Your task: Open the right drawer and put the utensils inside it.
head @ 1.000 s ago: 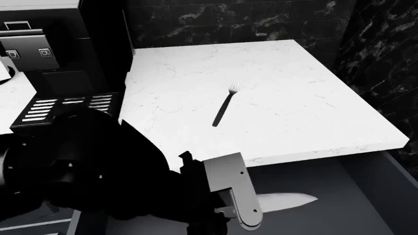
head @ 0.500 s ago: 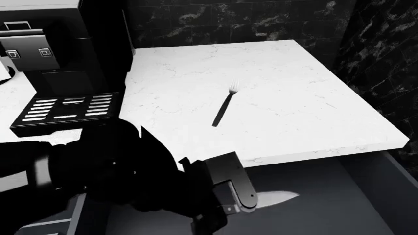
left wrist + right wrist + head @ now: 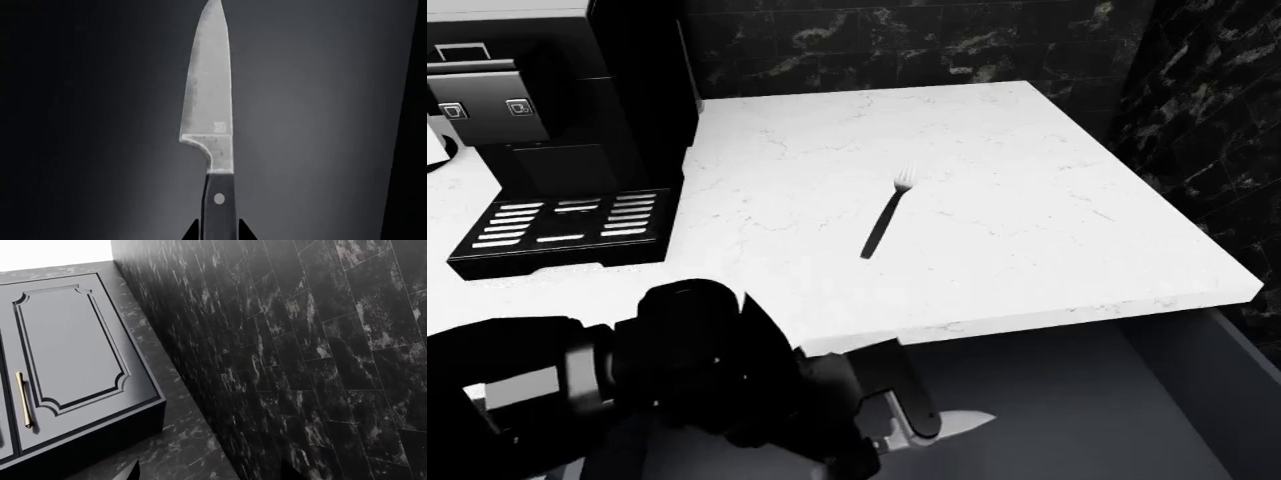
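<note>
The right drawer (image 3: 1094, 400) stands pulled out below the counter edge, its dark grey inside showing. My left gripper (image 3: 910, 418) reaches low into it and is shut on the knife's black riveted handle (image 3: 219, 205). The silver blade (image 3: 208, 100) points away from the gripper over the drawer floor (image 3: 320, 125); in the head view only the blade tip (image 3: 968, 422) shows past the fingers. The fork (image 3: 885, 220) lies alone on the white counter, tines toward the wall. My right gripper (image 3: 210, 475) is open with nothing between its fingertips, and it is out of the head view.
A black coffee machine (image 3: 547, 120) stands at the counter's back left. The white marble counter (image 3: 1028, 200) ends at a black tiled wall (image 3: 1201, 100) on the right. The right wrist view faces a navy cabinet door (image 3: 67, 355) with a brass handle (image 3: 23, 400).
My left arm has drawn back and down into the drawer with the knife, so less of the blade shows past the gripper. The fork has not moved.
</note>
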